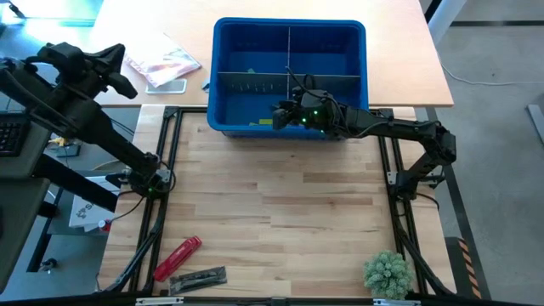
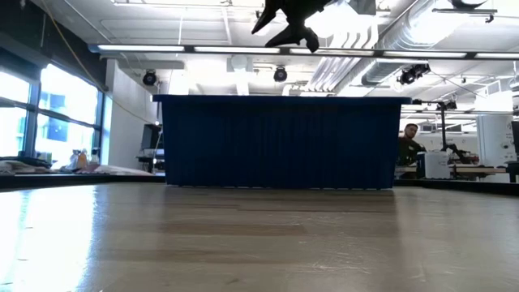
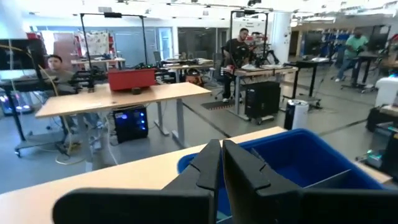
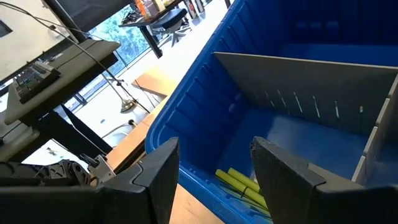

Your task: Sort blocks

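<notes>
A blue bin (image 1: 289, 34) with grey dividers (image 4: 298, 74) stands at the table's far edge. Two or three lime yellow-green blocks (image 4: 239, 180) lie flat on the floor of its near left compartment (image 1: 263, 123). Another small green block shows in the far left compartment. My right gripper (image 4: 214, 168) hangs open over the near left compartment's near wall (image 1: 282, 113), tilted slightly down, with nothing between its fingers. In the low view it shows above the bin (image 2: 285, 23). My left gripper (image 3: 222, 163) is shut and empty. It is drawn back high off the table's left side (image 1: 119, 78) and points level toward the bin (image 3: 292, 158).
A red cylindrical tool (image 1: 177, 257) and a dark tool (image 1: 197, 278) lie near the front left corner. A small green plant (image 1: 387, 274) stands at the front right. Papers and a phone (image 1: 161, 66) lie left of the bin. People sit and stand at desks beyond the table.
</notes>
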